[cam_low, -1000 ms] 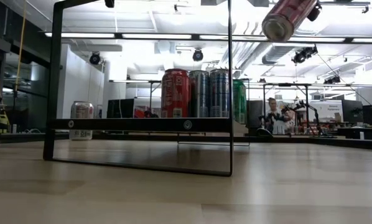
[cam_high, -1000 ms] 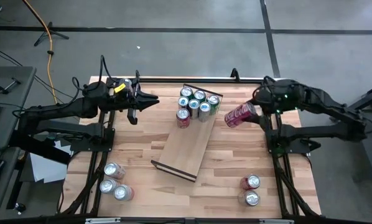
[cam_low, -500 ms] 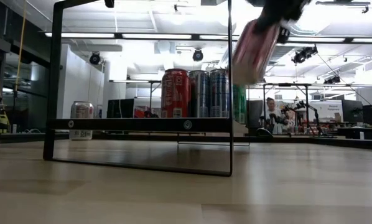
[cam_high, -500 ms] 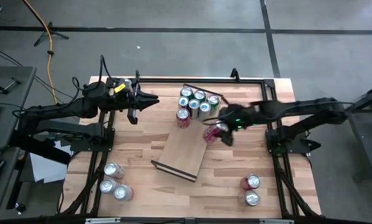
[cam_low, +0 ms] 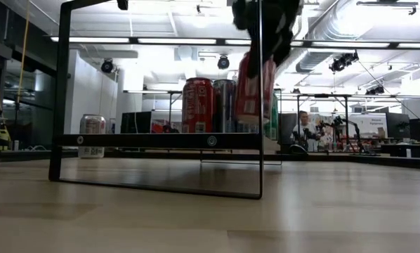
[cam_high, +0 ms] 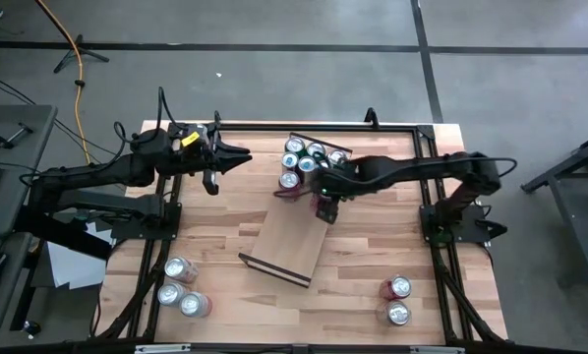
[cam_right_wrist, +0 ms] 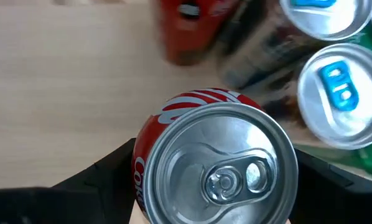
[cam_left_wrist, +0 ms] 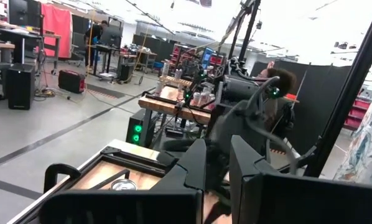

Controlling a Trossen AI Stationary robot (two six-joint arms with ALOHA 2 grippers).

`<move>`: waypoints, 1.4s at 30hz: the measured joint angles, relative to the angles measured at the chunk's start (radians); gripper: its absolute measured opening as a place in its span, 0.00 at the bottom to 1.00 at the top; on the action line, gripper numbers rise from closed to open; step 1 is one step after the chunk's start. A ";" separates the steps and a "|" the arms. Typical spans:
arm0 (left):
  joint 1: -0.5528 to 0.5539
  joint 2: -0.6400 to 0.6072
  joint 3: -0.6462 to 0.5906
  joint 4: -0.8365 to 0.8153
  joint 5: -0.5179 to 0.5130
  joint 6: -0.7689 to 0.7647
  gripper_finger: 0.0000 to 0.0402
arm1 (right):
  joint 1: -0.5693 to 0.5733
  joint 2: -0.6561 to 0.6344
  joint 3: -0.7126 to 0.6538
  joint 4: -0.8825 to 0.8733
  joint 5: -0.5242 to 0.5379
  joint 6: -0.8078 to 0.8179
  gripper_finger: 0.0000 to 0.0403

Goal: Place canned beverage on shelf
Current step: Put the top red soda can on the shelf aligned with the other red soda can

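Red can [cam_right_wrist: 214, 163], silver lid with pull tab, is gripped upright in the right jaws [cam_high: 323, 202], long axis vertical. It hangs above the shelf [cam_high: 294, 241], just beside the can cluster [cam_high: 309, 157] at the shelf's far end. Bare board lies directly below the jaws. The left jaws [cam_high: 237, 157] wait shut.

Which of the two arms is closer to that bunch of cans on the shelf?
The right. Its gripper holds a red can over the shelf, right beside the standing cans. The left gripper waits off the shelf's side, apart from them.
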 joint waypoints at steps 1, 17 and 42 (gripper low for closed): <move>0.000 0.000 0.000 -0.001 0.000 0.000 0.00 | -0.007 0.021 0.021 -0.021 0.002 0.000 0.73; 0.000 0.000 0.000 -0.005 0.000 0.000 0.01 | -0.052 0.129 0.097 0.010 0.005 0.020 0.73; 0.000 0.000 0.000 -0.005 0.001 0.000 0.01 | -0.053 0.128 0.135 0.027 0.006 -0.007 0.86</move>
